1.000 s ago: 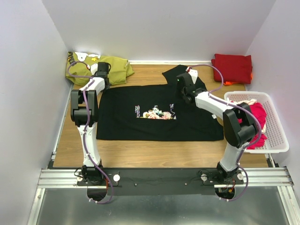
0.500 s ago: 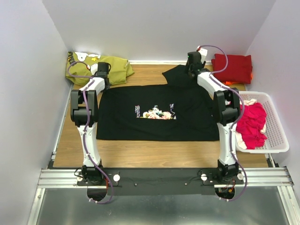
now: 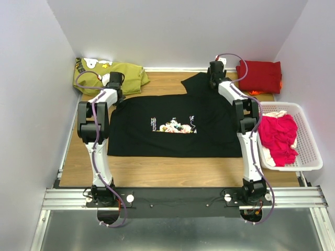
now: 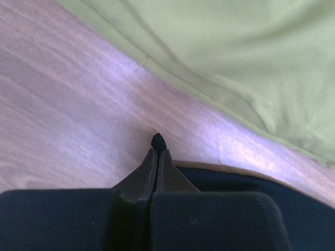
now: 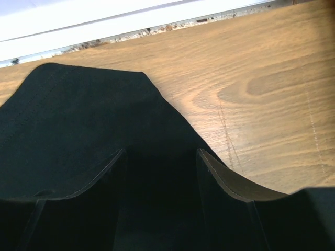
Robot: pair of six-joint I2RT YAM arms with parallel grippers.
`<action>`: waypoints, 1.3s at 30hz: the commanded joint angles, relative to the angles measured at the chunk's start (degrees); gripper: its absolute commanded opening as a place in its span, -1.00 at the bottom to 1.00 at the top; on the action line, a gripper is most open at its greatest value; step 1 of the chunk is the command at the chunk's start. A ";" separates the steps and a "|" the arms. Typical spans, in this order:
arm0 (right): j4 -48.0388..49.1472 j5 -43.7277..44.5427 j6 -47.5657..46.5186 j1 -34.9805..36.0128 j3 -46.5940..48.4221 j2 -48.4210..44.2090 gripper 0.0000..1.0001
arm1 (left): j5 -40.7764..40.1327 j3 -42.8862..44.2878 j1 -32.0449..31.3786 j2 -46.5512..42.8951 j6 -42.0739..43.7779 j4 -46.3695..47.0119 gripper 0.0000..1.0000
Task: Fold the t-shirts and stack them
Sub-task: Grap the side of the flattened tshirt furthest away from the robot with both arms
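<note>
The black shirt (image 3: 178, 125) lay spread flat, print up, across the middle of the worktop (image 3: 157, 170), one sleeve sticking out at its far right toward the back wall. The left gripper (image 4: 157, 140) sat at the shirt's far left corner, fingers pressed together. Whether any cloth was caught between them could not be told. The right gripper (image 5: 161, 151) hung over the far right sleeve, fingers apart. A folded red shirt (image 3: 260, 76) lay in the far right corner; pink shirts (image 3: 277, 137) filled a basket (image 3: 310, 146) at the right edge — olive cloth (image 3: 118, 73) sat far left.
</note>
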 commanded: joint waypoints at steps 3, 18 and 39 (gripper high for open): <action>-7.82 -0.61 -1.20 -1.51 0.11 -0.79 0.28 | 0.46 -3.11 -0.39 -3.11 0.13 -0.90 -1.00; -16.03 0.27 2.05 -1.69 -15.61 -11.51 0.27 | -4.55 -13.64 -2.32 -12.51 -5.31 0.24 -1.00; -13.92 7.39 -0.58 -2.12 1.76 -9.32 0.27 | -10.35 -22.10 -6.99 -19.55 -12.26 -0.29 -1.00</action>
